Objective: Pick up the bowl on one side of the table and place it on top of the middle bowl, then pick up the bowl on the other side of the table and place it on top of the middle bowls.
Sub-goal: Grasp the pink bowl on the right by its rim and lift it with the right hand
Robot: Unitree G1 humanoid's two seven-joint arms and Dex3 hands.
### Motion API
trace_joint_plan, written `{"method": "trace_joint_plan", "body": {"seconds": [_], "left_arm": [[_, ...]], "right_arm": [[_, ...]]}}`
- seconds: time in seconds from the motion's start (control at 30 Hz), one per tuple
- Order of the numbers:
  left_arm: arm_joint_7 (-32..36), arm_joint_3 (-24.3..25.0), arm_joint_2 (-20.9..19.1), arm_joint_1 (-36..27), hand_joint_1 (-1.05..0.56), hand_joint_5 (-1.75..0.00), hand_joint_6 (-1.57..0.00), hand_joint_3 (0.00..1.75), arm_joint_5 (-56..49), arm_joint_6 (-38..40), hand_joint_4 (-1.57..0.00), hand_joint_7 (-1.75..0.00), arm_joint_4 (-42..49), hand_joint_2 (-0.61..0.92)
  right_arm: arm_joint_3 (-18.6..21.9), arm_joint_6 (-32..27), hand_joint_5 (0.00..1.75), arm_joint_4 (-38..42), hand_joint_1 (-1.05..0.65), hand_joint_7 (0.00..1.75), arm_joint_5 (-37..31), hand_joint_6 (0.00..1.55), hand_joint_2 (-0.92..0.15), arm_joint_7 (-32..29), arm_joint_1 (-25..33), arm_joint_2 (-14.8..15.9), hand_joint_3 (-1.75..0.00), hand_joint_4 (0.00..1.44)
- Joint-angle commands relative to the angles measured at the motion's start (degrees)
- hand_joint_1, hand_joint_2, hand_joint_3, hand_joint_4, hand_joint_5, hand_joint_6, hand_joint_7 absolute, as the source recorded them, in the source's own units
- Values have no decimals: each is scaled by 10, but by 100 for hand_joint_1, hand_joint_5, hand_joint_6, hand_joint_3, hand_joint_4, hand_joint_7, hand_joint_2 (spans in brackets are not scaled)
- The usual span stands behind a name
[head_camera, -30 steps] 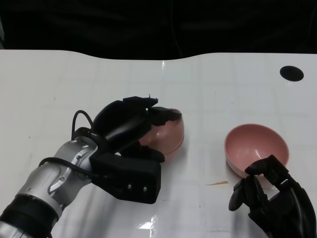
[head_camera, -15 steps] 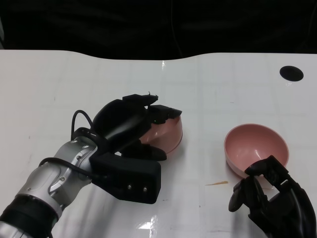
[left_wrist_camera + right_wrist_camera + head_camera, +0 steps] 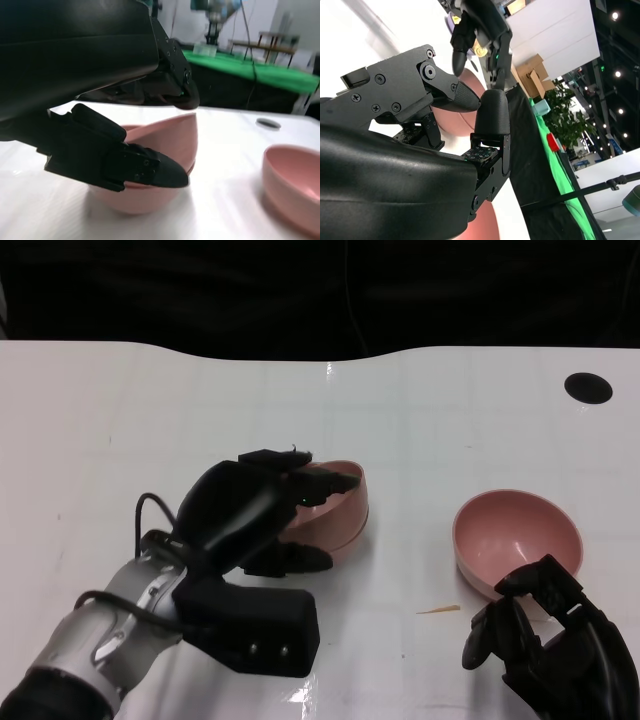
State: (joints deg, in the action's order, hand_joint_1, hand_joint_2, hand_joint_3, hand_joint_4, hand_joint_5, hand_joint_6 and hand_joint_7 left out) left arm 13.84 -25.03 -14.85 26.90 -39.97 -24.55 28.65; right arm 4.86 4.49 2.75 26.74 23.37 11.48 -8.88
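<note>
Two pink bowls sit nested at the table's middle; the upper bowl (image 3: 345, 502) (image 3: 165, 137) lies tilted inside the lower bowl (image 3: 135, 197). My left hand (image 3: 250, 515) is spread around their near-left side. Its fingers (image 3: 172, 87) hover just above the upper rim and its thumb (image 3: 125, 162) lies along the bowls' outside; it holds nothing. A third pink bowl (image 3: 515, 535) (image 3: 295, 185) stands upright to the right. My right hand (image 3: 540, 635) waits at that bowl's near rim, empty, with its fingers (image 3: 492, 112) partly bent and apart.
A round black hole (image 3: 588, 387) lies in the white table (image 3: 150, 410) at the far right. A small tan scrap (image 3: 438, 610) lies in front of the right bowl. Beyond the table's curved far edge (image 3: 330, 358) everything is dark.
My left hand has drawn back toward me and to the left, uncovering more of the upper bowl, which stayed in the middle bowl. The right hand and right bowl have not moved.
</note>
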Motion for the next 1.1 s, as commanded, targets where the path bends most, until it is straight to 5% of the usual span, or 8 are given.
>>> {"method": "trace_joint_plan", "body": {"seconds": [0.03,0.13,0.23,0.27,0.47,0.63,1.1], "left_arm": [[20,38,1,-32,-14,-27,-99,25,53,-33,-96,-16,-32,92],[-10,72,10,-64,3,-101,-108,43,135,-61,-87,-51,-57,86],[-74,101,10,-103,11,-151,-91,120,230,-60,-86,-123,-104,53],[-93,107,10,-113,10,-158,-87,132,249,-52,-86,-134,-120,46],[-135,125,17,-129,9,-164,-81,145,270,-31,-85,-148,-152,39],[-267,189,3,-246,11,-174,-73,150,544,132,-88,-173,-325,46],[-356,309,-35,-363,19,-175,-68,145,760,417,-87,-175,-460,69]], "right_arm": [[5,4,175,-11,-4,172,2,51,-73,-1,5,8,-94,75],[5,7,175,-11,-4,172,-2,51,-73,-3,4,9,-93,75],[7,6,175,-9,-4,173,-2,52,-73,-2,3,10,-92,76],[7,5,175,-8,-4,172,-1,52,-73,-1,3,10,-92,76],[8,5,175,-8,-5,172,0,52,-73,0,3,10,-92,76],[11,2,175,-10,-4,172,6,50,-74,2,2,10,-93,75],[19,15,175,0,-4,170,9,51,-77,22,-4,17,-88,74]]}}
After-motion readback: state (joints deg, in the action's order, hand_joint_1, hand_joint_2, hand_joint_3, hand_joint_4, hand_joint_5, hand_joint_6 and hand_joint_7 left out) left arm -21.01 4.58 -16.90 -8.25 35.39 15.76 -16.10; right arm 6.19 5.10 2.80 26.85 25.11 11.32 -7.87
